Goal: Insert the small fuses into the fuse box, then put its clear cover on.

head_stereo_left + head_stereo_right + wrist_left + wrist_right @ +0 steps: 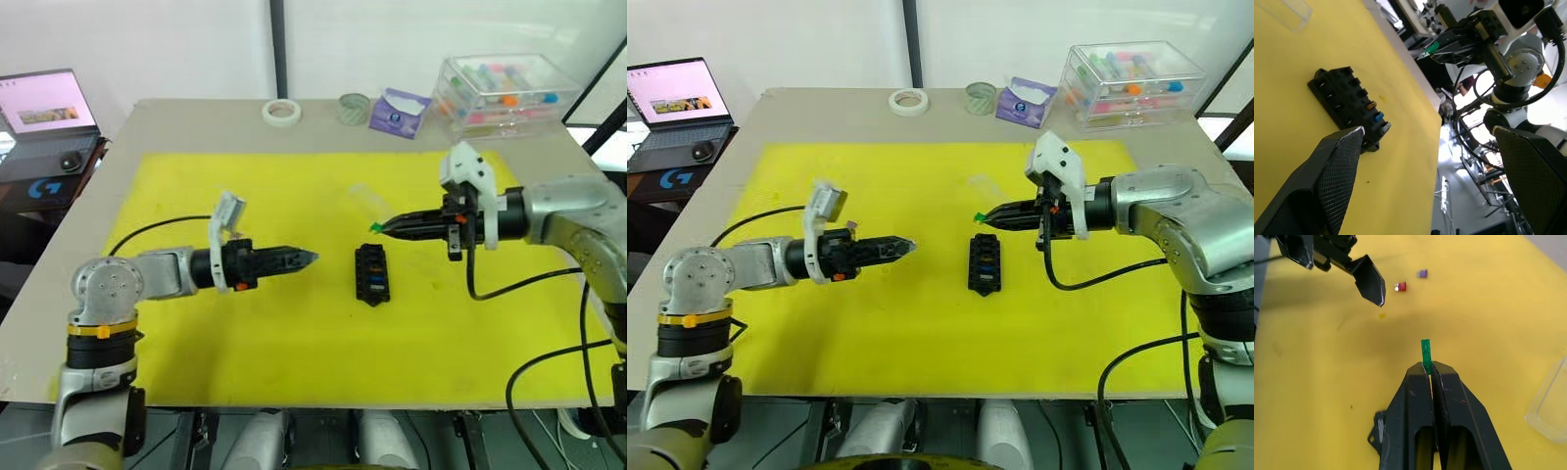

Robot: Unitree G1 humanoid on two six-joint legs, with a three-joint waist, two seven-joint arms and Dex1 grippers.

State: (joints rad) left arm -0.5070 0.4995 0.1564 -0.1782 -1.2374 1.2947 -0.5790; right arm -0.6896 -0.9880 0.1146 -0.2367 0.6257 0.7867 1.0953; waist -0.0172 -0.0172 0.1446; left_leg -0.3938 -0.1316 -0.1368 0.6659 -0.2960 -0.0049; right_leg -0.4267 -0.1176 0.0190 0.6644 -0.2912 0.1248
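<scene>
The black fuse box (371,274) lies in the middle of the yellow mat, with an orange fuse (1370,105) and a blue fuse (1378,118) seated at its near end. My right gripper (382,227) hovers just beyond the box's far end, shut on a green fuse (1425,351) that sticks out from its tips. To the left of the box, my left gripper (309,258) points at it, open and holding nothing. The clear cover (367,199) rests on the mat behind the box. A red fuse (1400,286) and a purplish fuse (1422,273) lie loose on the mat.
The yellow mat (294,333) covers most of the table. Along the back edge stand a tape roll (281,112), a glass jar (354,108), a purple packet (398,111) and a large clear storage case (505,90). A laptop (44,117) sits off the table's left.
</scene>
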